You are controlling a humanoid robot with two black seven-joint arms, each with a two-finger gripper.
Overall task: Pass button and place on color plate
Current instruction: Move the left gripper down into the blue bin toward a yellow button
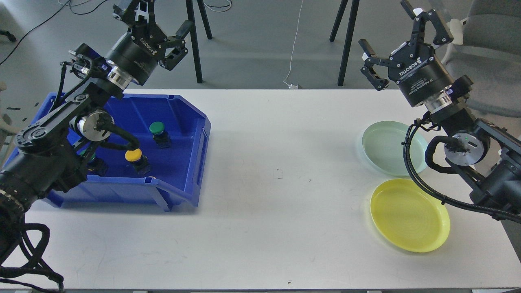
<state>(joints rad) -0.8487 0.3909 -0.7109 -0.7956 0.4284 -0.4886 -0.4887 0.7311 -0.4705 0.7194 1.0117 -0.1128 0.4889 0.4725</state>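
A blue bin (pixel 191 134) sits at the table's left and holds a green-capped button (pixel 157 128) and a yellow-capped button (pixel 133 155); another green one (pixel 86 154) is mostly hidden behind my left arm. A pale green plate (pixel 382 146) and a yellow plate (pixel 409 215) lie at the right. My left gripper (pixel 156 24) hangs open and empty above the bin's far edge. Beyond the green plate, my right gripper (pixel 401 34) is raised, open and empty.
The white table (pixel 276 183) spans the view. Black tripod legs (pixel 195 40) and a white cable (pixel 295 49) stand on the floor past the far edge. A grey chair (pixel 484 61) is at the back right.
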